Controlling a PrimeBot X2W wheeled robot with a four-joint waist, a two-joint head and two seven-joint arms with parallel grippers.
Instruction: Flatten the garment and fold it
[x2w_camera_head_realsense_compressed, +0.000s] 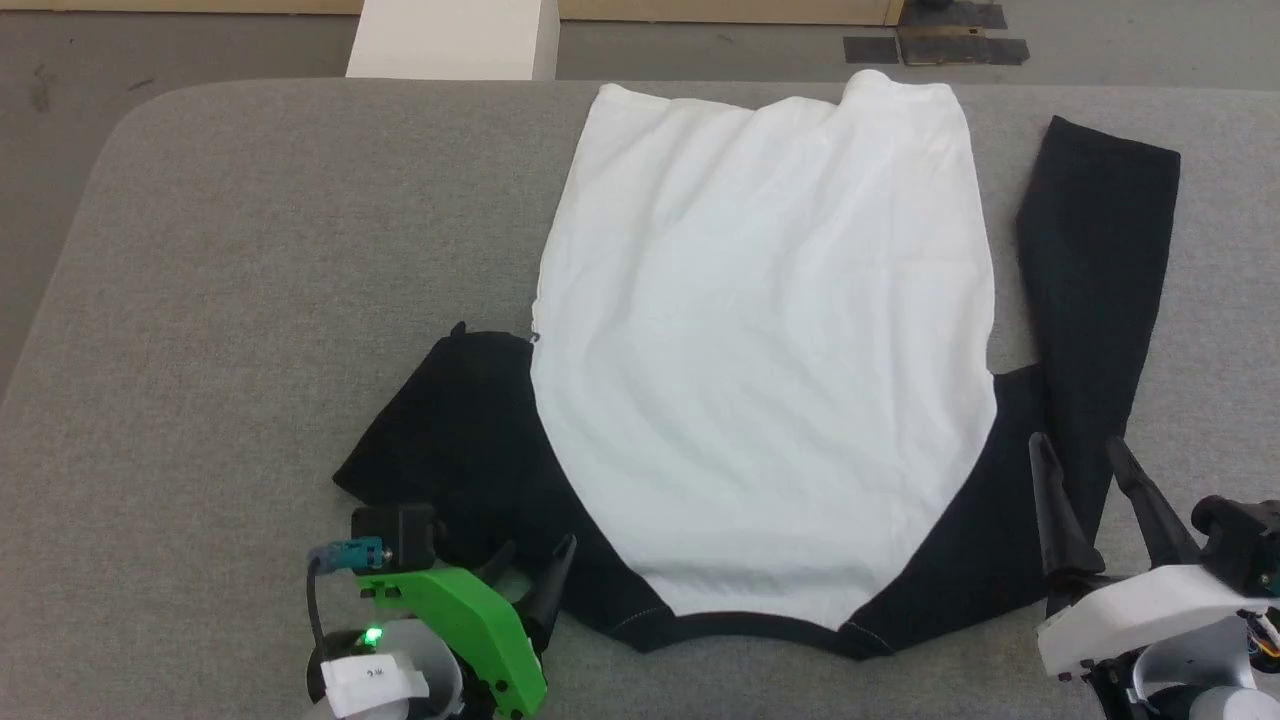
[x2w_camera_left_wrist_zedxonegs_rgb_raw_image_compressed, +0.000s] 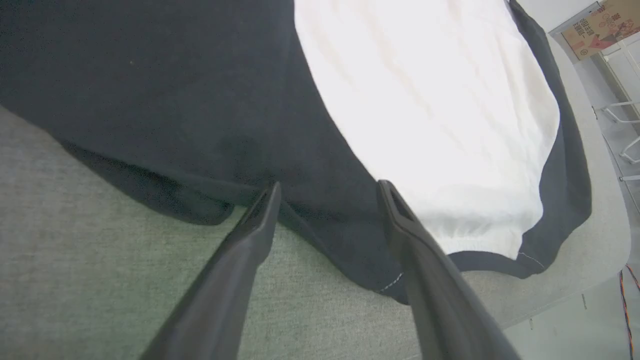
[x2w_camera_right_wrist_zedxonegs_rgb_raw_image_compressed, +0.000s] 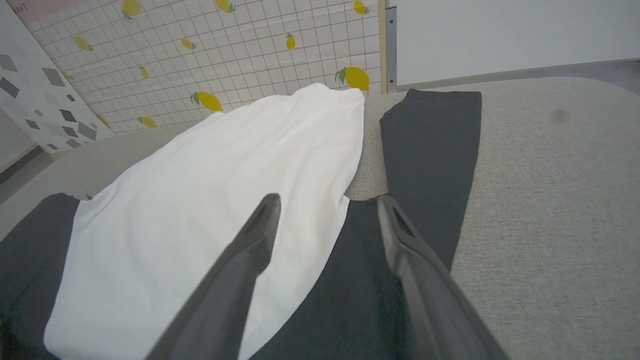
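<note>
The garment (x2w_camera_head_realsense_compressed: 765, 340) lies flat on the grey table, white body up, collar toward me and hem at the far edge. Its right black sleeve (x2w_camera_head_realsense_compressed: 1095, 270) stretches straight out toward the far side. The left black sleeve (x2w_camera_head_realsense_compressed: 455, 440) is bunched and folded near my left gripper. My left gripper (x2w_camera_head_realsense_compressed: 535, 565) is open, fingertips at the sleeve's near edge; the left wrist view shows its fingers (x2w_camera_left_wrist_zedxonegs_rgb_raw_image_compressed: 255, 235) over black cloth (x2w_camera_left_wrist_zedxonegs_rgb_raw_image_compressed: 165, 100). My right gripper (x2w_camera_head_realsense_compressed: 1078, 455) is open above the right shoulder, seen over the black shoulder (x2w_camera_right_wrist_zedxonegs_rgb_raw_image_compressed: 350, 280) in the right wrist view.
The grey padded table (x2w_camera_head_realsense_compressed: 250, 300) has bare room on the left and right of the shirt. A white box (x2w_camera_head_realsense_compressed: 455, 38) stands beyond the far edge. A lemon-patterned panel (x2w_camera_right_wrist_zedxonegs_rgb_raw_image_compressed: 240, 45) rises behind the table in the right wrist view.
</note>
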